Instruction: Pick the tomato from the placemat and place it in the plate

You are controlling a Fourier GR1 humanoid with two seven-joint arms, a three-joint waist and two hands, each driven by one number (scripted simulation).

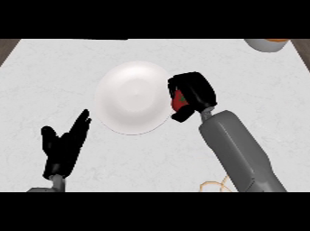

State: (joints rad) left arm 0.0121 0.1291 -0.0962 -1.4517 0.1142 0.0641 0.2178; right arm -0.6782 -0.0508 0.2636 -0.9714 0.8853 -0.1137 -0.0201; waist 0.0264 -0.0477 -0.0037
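While curled round the tomato (179, 99), right hand (196, 92) at the plate (130, 97) rim, left hand (63, 144) open, resting

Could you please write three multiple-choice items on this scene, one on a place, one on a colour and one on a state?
1. Where is the tomato?
A. in the right hand, at the plate's right rim
B. in the plate's middle
C. in the left hand

2. What colour is the plate?
A. blue
B. white
C. black

3. How is the left hand?
A. curled round a cup
B. pressing the plate
C. open, holding nothing

Key: 1 A, red shows between the curled fingers; 2 B, it is plain white; 3 C, its fingers are straight.
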